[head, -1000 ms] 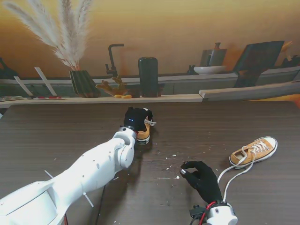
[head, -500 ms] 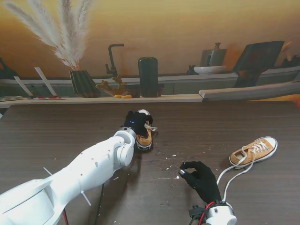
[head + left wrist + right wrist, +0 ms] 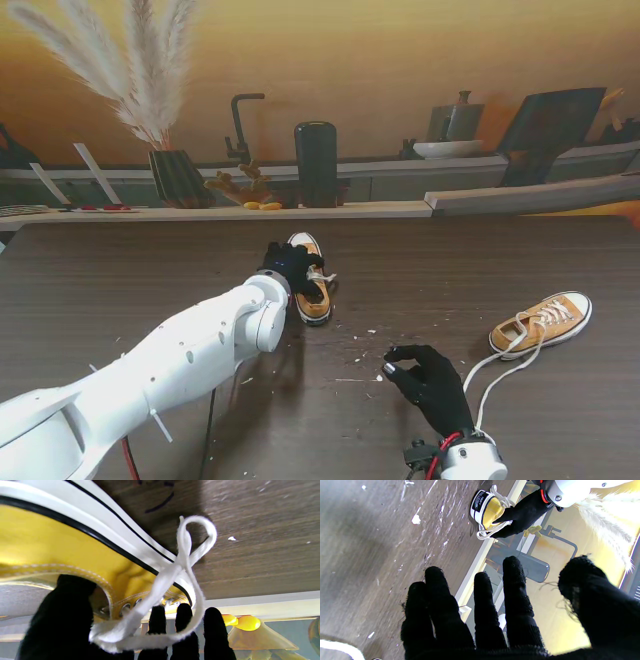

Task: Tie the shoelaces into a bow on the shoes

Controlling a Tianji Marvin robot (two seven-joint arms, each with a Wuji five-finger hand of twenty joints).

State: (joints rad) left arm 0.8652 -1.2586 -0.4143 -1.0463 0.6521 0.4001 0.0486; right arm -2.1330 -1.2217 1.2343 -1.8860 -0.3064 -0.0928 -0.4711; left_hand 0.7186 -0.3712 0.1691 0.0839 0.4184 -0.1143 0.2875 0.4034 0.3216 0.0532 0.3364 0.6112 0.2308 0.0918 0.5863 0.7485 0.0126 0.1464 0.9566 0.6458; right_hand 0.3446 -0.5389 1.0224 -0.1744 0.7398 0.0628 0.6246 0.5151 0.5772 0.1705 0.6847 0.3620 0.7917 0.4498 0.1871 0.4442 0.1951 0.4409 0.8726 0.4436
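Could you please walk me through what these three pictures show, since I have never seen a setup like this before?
This is a two-armed robot with black-gloved, five-fingered hands, meant to tie shoelaces. The wide picture comes from a camera on its stand, looking down at a dark table. The other two come from cameras on each wrist, and appear upside down.

The left hand is letting go of a yellow shoe with its thumb inside the opening; the shoe's white lace loops across the fingers. The right hand holds nothing, fingers spread. A second shoe lies to its right, its lace trailing loose towards me. Neither is tied in a bow.
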